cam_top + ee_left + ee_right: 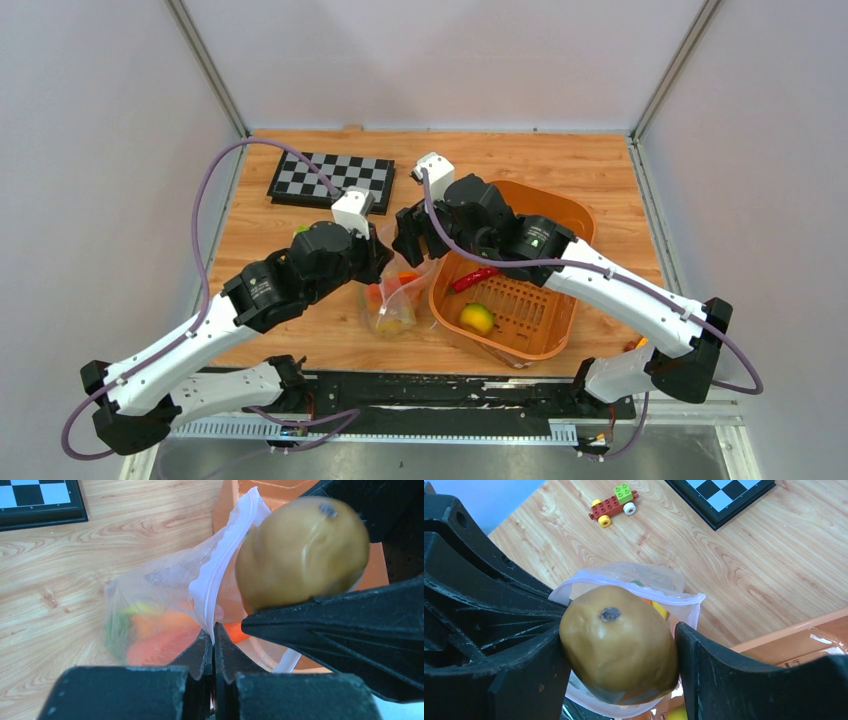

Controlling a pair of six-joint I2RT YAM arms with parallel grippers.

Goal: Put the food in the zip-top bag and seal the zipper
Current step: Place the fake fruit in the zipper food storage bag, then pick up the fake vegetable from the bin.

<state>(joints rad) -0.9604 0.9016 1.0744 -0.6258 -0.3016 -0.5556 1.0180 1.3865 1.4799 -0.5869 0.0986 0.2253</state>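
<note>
**Brownish piece gripped at the open bag mouth**

The right end effector (pixel 619 640) pinches the brownish piece (pixel 616 647), an egg-shaped item, with one finger on each flank. In the right wrist view its long axis runs from 11 o'clock to 5 o'clock, and a small dark spot faces the camera. It hangs at the mouth of the zip-top bag (pixel 160 605), above the worktop (pixel 100 545).

The left end effector (pixel 214 630) has its fingers pressed together on the bag's rim, holding that edge up. In the left wrist view the zipper (pixel 220 575) shows as a pale strip running from 1 o'clock down to 6 o'clock. The mouth gapes toward 3 o'clock, where the brownish piece sits, and the bag's body trails off toward 8 o'clock. In the right wrist view the rim curves around the far side of the piece as an open loop.

In the top view the bag is near the middle of the worktop, just at 9 o'clock from the orange basket (pixel 560 215), with its mouth raised toward 12 o'clock where the two arms meet. Orange, reddish, yellow and green food shows blurred through the plastic.

The basket holds a red chilli (pixel 475 278) lying slantwise, with one end toward 2 o'clock. A yellow-green fruit (pixel 477 318) sits just at 6 o'clock from it.

A chessboard (pixel 332 180) lies at 11 o'clock from the bag. A block toy car (pixel 614 505) stands apart on the wood.
</note>
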